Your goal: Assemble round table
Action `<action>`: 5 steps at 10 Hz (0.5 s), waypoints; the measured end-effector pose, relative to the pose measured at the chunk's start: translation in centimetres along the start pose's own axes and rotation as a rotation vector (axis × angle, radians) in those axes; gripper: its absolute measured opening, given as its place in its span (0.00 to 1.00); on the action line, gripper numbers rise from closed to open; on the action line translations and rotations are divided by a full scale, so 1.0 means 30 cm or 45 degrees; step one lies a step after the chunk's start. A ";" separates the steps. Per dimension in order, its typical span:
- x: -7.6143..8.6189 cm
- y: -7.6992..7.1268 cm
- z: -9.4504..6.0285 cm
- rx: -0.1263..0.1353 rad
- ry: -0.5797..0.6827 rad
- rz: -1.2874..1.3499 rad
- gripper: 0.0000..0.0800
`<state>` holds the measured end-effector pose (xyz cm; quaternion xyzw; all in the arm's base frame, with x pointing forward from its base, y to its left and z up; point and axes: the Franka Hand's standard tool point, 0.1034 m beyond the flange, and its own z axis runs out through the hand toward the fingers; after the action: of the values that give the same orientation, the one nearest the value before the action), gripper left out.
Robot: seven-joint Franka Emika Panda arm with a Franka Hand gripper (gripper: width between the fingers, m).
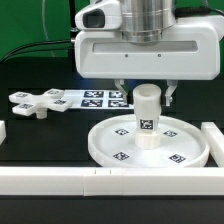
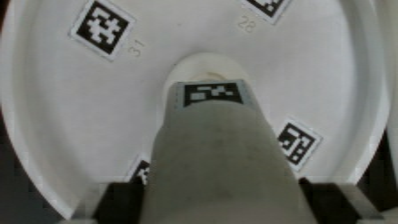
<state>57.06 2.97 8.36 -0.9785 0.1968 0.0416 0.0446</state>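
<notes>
The large rimmed disc point(image 1: 115, 150) lies flat on the black table. The short cylinder point(image 1: 147, 120) stands upright at the disc's middle, with a tag on its side. My gripper point(image 1: 146, 97) comes down from above, shut on the cylinder's upper end, one finger on each side. In the wrist view the cylinder point(image 2: 222, 140) runs down from between the dark fingers point(image 2: 125, 198) to the disc point(image 2: 80, 110), and it hides only part of the hub. The cross-shaped piece point(image 1: 35, 103) lies loose at the exterior view's left, well apart from the gripper.
The marker board point(image 1: 92, 98) lies flat behind the disc. Long white bars border the work area: one along the front point(image 1: 60, 181), one at the exterior view's right point(image 1: 214, 140), and a stub at the left edge point(image 1: 3, 131).
</notes>
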 end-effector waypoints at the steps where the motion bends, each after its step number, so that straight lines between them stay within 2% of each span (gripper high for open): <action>1: 0.000 0.002 -0.001 0.002 0.013 0.090 0.52; 5: 0.005 0.006 -0.004 0.015 0.011 0.400 0.52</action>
<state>57.13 2.72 8.45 -0.9356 0.3479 0.0428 0.0426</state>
